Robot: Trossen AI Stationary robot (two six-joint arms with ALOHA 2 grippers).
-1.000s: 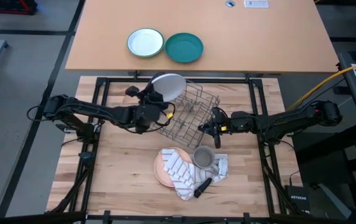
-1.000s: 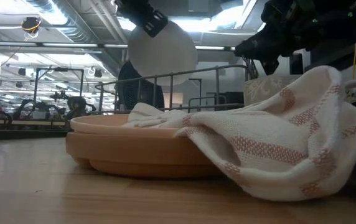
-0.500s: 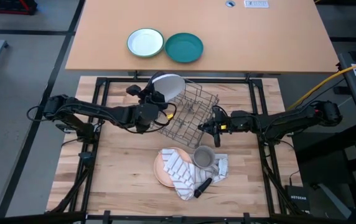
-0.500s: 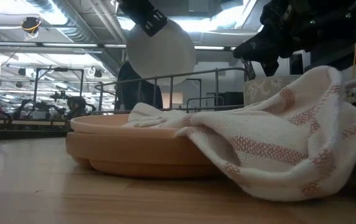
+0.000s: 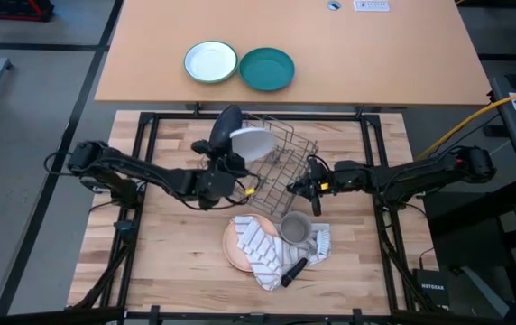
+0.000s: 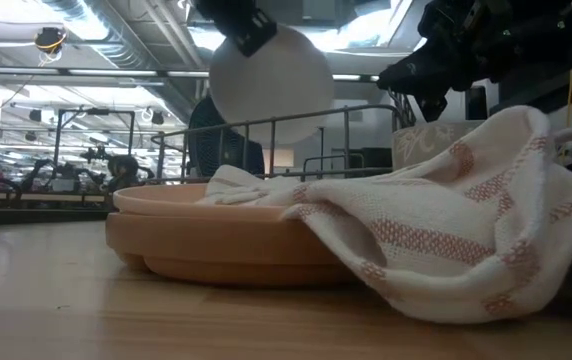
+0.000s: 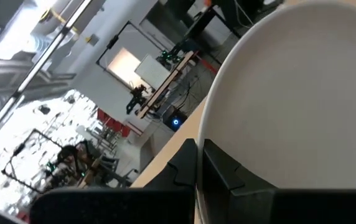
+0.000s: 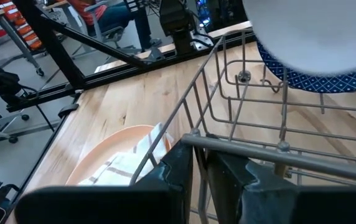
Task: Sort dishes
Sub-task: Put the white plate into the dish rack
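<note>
The left tool (image 5: pixel 232 152) is pinched on the rim of the white plate (image 5: pixel 251 142), holding it raised and tilted above the wire rack (image 5: pixel 281 171); in the low view the white plate's lower edge reaches below the rack's top rail (image 6: pixel 296 118). The blue plate (image 8: pixel 327 79), patterned with fine pale diamonds, stands on edge inside the rack among the upright wires, partly hidden behind the white plate in the right wrist view. The right tool (image 5: pixel 310 187) is closed on the rack's upper rail at the side facing the right arm; its fingers (image 8: pixel 177 163) clamp the thick wire. The rack sits on the wooden surface (image 5: pixel 177 235) between the two arms. Near the front of the surface lies the tan plate (image 5: pixel 236 244), flat, with a striped cloth (image 5: pixel 262 248) draped over much of it. A grey mug (image 5: pixel 295 229) rests on the cloth just beside the plate's rim, and a dark handle-like object (image 5: pixel 292 270) lies on the cloth's front edge; its kind cannot be told. On the separate tan surface (image 5: pixel 393 54) behind the rack, a white bowl with a green rim (image 5: pixel 210 62) and a teal plate (image 5: pixel 266 69) sit side by side, well apart from both arms.
</note>
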